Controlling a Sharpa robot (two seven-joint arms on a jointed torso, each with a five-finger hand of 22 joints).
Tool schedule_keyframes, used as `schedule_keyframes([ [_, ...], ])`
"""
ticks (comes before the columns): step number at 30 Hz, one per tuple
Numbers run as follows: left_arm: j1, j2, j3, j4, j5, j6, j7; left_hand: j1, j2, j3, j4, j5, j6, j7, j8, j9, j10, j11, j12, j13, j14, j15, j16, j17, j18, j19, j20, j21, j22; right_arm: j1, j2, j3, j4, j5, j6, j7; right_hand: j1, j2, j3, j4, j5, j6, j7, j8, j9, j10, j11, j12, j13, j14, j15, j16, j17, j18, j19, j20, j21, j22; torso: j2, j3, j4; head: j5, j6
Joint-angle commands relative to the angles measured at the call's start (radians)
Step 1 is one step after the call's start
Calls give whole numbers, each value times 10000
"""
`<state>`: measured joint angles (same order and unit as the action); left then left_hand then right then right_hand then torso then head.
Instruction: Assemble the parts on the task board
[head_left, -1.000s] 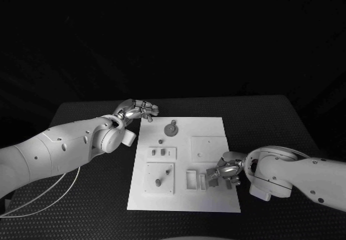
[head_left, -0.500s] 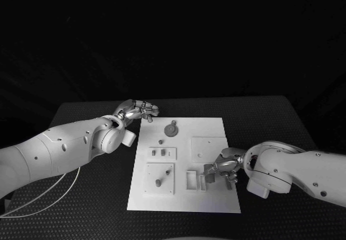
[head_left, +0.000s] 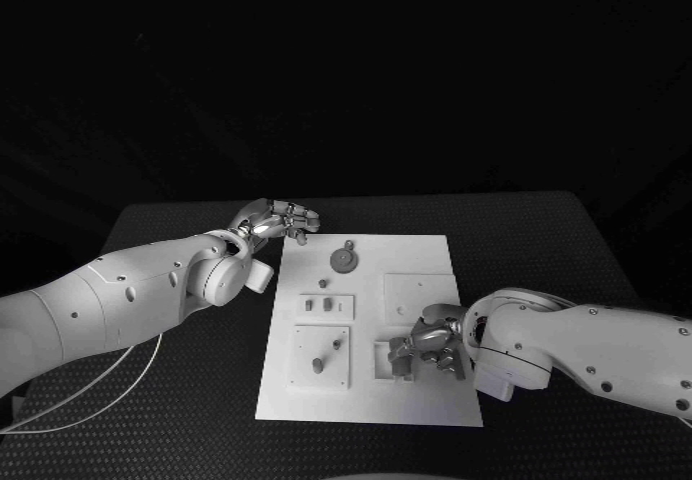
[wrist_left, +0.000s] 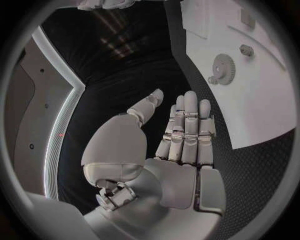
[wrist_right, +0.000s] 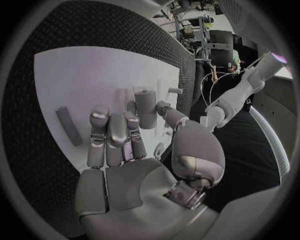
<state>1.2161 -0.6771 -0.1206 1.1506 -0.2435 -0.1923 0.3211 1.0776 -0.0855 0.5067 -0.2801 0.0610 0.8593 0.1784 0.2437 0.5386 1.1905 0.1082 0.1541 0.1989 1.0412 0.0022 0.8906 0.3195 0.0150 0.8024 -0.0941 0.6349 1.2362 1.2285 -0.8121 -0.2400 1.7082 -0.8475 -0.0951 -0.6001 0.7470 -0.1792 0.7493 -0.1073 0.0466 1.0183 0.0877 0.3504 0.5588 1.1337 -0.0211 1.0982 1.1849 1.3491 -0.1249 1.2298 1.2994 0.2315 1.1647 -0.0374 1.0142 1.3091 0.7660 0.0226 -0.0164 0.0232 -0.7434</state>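
Spanning the black worktop (head_left: 173, 400), the task board (head_left: 418, 262) carries the parts. The left hand (head_left: 277, 219) hovers open at its far corner. The right hand (head_left: 430, 345) pinches a cylindrical part (wrist_right: 145, 109) over a slotted block (head_left: 385, 362); tilted, it could jam or slip free.

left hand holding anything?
No. The left hand has its fingers straight over the black table, beside the white board, holding nothing.

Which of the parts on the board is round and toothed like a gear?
The gear at the task board's far end, nearest the left hand. It is a flat toothed disc; the other parts nearer the right hand are small pegs and blocks.
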Motion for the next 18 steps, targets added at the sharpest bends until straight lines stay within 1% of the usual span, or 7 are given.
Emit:
schedule_keyframes([
  [1,6,5,6,38,48,121,60,-72,-38,-45,-10,-4,-37,-8,13,-16,-91,-7,-25,-17,50,44,-52,14,128,77,24,-62,15,-54,65,-16,-19,-205,180,-11,-104,-14,20,61,19,79,-20,-61,-5,59,-30,-57,10,33,-2,16,-20,303,69,21,38,10,2,3,-8,24,-15],
  [12,6,2,6,43,48,128,62,-75,-39,-46,-9,-5,-39,-8,15,-17,-93,-6,-24,-18,50,45,-56,20,127,78,25,-66,20,-100,193,-26,1,-319,117,42,-165,-35,29,89,19,81,-21,-71,-5,59,-30,-67,15,26,-4,11,-27,303,67,19,41,2,0,7,-15,49,-23],
  [18,6,-5,6,38,48,128,60,-78,-38,-46,-7,-6,-41,-7,15,-17,-94,-6,-24,-18,50,45,-58,23,126,78,25,-67,21,-116,241,-26,-27,-410,111,76,-183,-46,31,99,19,81,-21,-74,-6,59,-30,-69,16,24,-4,8,-30,303,66,18,41,0,1,2,-15,49,-14],
])
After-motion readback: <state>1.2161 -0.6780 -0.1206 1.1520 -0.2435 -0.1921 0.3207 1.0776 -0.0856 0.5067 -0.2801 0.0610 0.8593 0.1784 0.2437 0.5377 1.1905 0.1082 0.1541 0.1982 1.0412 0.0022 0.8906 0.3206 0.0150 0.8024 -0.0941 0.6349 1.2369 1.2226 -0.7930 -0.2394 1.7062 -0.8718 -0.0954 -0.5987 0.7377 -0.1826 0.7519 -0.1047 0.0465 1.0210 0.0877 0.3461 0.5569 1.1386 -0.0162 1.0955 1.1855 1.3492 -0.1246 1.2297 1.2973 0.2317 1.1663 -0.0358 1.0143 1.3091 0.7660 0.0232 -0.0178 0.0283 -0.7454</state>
